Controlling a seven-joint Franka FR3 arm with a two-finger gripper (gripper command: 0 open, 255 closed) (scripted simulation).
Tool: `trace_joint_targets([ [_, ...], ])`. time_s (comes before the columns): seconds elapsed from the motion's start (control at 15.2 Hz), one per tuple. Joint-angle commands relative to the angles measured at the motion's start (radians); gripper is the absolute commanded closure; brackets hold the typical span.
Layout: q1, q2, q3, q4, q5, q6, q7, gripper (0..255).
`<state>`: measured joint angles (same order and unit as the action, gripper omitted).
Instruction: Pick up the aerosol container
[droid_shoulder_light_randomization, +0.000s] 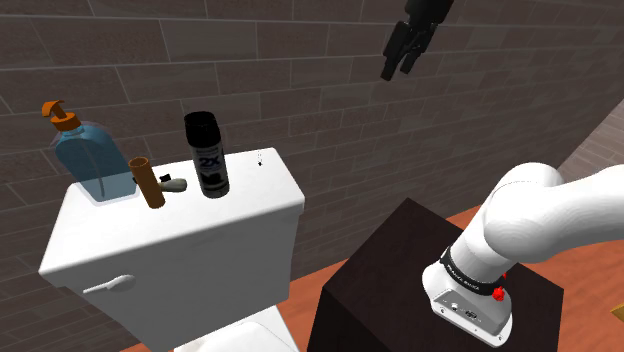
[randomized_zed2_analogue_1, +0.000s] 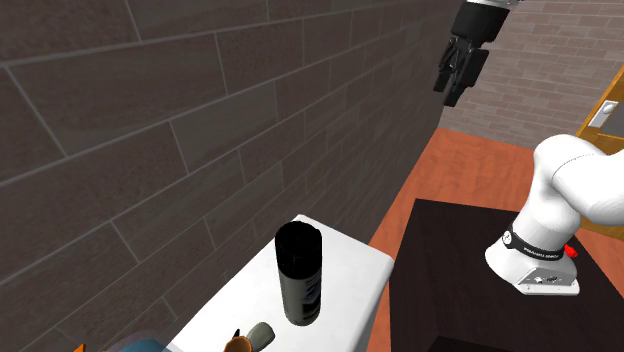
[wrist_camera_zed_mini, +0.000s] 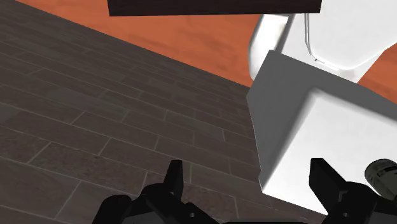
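- The aerosol can (droid_shoulder_light_randomization: 207, 155) stands upright on the toilet tank lid (droid_shoulder_light_randomization: 270, 185), about midway along it and towards the rear edge. It is tall and narrow, so a finger that clips its black cap on the way down would probably tip it, and it could roll off the front edge.
- A small grey bottle (droid_shoulder_light_randomization: 172, 184) lies just beside the can, with a brown tube (droid_shoulder_light_randomization: 146, 183) near that and a blue soap dispenser (droid_shoulder_light_randomization: 85, 155) at the far end of the lid. A wide approach from that side risks knocking them.
- The brick wall (droid_shoulder_light_randomization: 300, 60) runs close behind the lid's rear edge. A hand that comes in tilted could scrape it.
- The can's body looks smooth and round, so a grip on the cap instead of the body may slip.
- The gripper (droid_shoulder_light_randomization: 399, 66) hangs high by the wall, above and well apart from the can, out past the end of the lid nearest the dark stand (droid_shoulder_light_randomization: 400, 280).
- In the wrist view its fingers (wrist_camera_zed_mini: 173, 181) stand apart with nothing between them, looking down on the tank's corner.
- The arm rises from its base on the stand, bends through a white elbow and leaves the shoulder view's right edge. The hand comes back in pointing down, slanted towards the lid.
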<state>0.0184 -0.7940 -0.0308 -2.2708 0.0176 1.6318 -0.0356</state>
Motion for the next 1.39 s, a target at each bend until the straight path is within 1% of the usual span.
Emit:
trace_joint_targets([
  [0.0, 0.000, 0.000, 0.000, 0.000, 0.000, 0.000, 0.000, 0],
  [0.4, 0.037, 0.165, 0.102, 0.086, 0.044, 0.050, 0.092, 0],
  [0.73, 0.061, 0.319, 0.182, 0.187, 0.061, 0.080, 0.169, 0],
  [1.06, 0.082, 0.486, 0.258, 0.316, 0.054, 0.093, 0.249, 0],
  [1.32, 0.102, 0.631, 0.314, 0.441, 0.029, 0.090, 0.317, 0],
])
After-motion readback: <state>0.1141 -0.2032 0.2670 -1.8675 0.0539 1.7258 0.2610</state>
